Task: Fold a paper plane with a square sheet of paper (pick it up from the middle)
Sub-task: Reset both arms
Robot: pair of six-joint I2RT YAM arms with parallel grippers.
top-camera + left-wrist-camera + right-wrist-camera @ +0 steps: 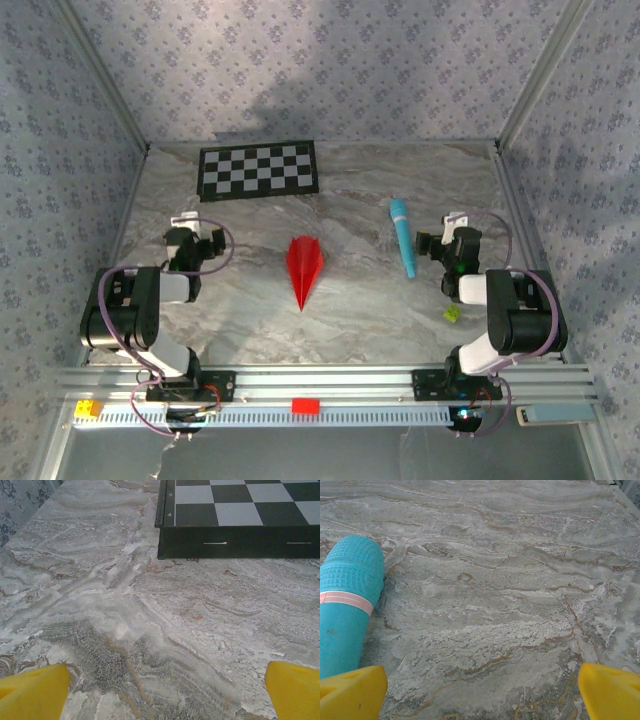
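One paper plane [304, 265], one stick [403, 236], one checkerboard [259, 170]

Checkerboard [240, 510] beyond wide-spread left gripper [165, 692]

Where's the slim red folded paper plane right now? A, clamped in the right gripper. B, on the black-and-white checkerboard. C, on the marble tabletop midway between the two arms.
C: the red paper plane lies on the bare marble tabletop, in its middle, well short of the checkerboard.
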